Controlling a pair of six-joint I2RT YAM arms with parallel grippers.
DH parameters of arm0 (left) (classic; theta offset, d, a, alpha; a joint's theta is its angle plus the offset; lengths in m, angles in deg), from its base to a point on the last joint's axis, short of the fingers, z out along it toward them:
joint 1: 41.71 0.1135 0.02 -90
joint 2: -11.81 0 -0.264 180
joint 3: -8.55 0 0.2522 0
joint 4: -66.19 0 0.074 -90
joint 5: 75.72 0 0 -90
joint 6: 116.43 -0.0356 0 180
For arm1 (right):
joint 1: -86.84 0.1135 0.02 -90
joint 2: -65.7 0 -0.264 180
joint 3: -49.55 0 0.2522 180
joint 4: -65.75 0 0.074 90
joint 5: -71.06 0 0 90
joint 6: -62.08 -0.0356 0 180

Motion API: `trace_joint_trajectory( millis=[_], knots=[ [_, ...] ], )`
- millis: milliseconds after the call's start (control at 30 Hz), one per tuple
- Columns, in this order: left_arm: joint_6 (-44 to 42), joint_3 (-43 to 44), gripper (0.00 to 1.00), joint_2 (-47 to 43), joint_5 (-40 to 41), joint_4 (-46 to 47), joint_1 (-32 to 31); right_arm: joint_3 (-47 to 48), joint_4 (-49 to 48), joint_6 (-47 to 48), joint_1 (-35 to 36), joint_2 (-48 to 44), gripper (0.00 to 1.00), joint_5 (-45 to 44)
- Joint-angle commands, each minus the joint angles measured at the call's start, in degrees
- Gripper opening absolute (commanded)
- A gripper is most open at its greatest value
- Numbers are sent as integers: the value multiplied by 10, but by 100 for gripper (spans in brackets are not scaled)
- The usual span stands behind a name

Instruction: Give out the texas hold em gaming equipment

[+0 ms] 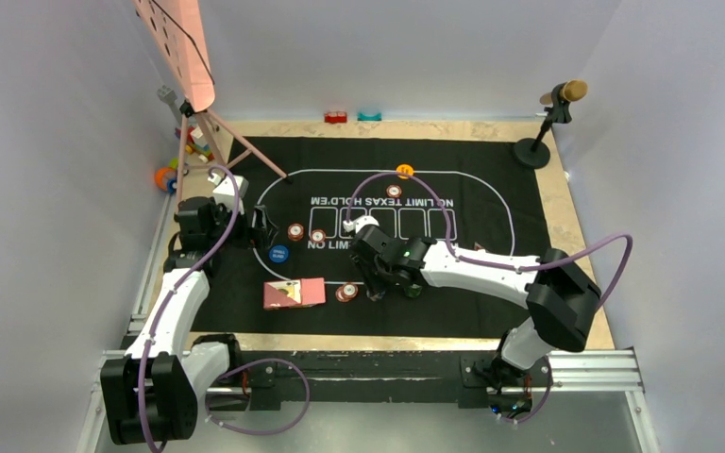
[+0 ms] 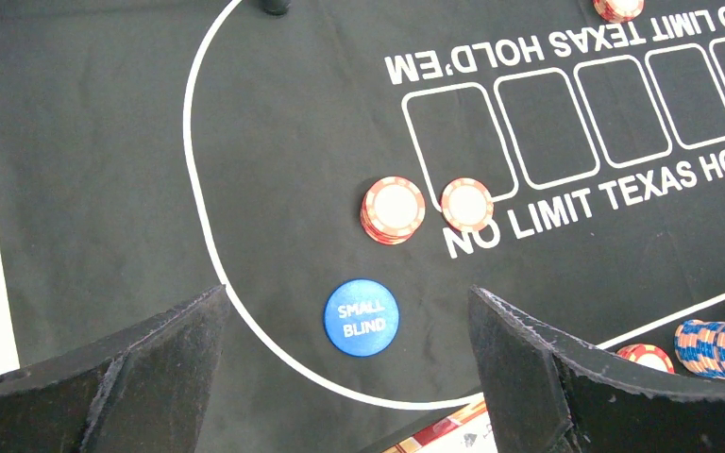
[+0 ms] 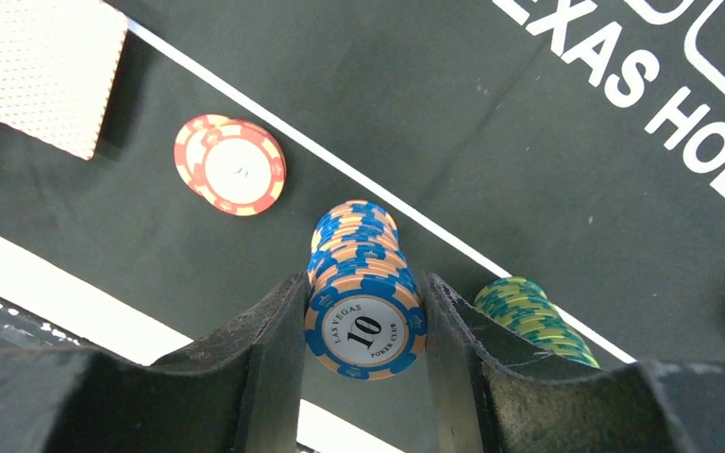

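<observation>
— White walls (image 1: 57, 189) close round a wooden tabletop (image 1: 566, 236) under a black felt mat (image 1: 519, 226) with white lettering. What is hard to make out?
— Overhead, the right gripper (image 3: 363, 283) is dark against the mat. Its wrist view settles it: the jaws are drawn partway in and press both sides of a tall stack of blue-and-peach poker chips (image 3: 365, 330), between the white oval line (image 3: 453, 241) and the mat's near edge.
— Which way does the stack run?
— Its long axis rises from the mat toward the wrist camera, the "10" face uppermost. Whether its foot rests on the felt cannot be told.
— Anything cut off?
— A green-and-yellow chip stack (image 3: 529, 316) sits half behind a finger of that gripper. Pink-backed playing cards (image 3: 42, 71) run off the corner.
— And the left gripper (image 2: 347, 294)?
— Spread wide, holding nothing, above a round blue "SMALL BLIND" disc (image 2: 361, 317), near two small stacks of red chips (image 2: 393, 209).
</observation>
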Motion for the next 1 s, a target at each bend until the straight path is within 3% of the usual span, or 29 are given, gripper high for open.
trace_joint_trajectory(
  millis=[0, 333, 967],
  knots=[
    [-5, 10, 100, -12, -5, 11, -3, 44, 12, 9, 1, -29, 0, -29],
    [-5, 10, 100, -11, -5, 12, -2, 76, -5, 22, 1, -8, 0, -19],
    [-5, 21, 100, 10, 9, -1, -3, 371, -87, 119, 6, 309, 0, 60]
  ],
)
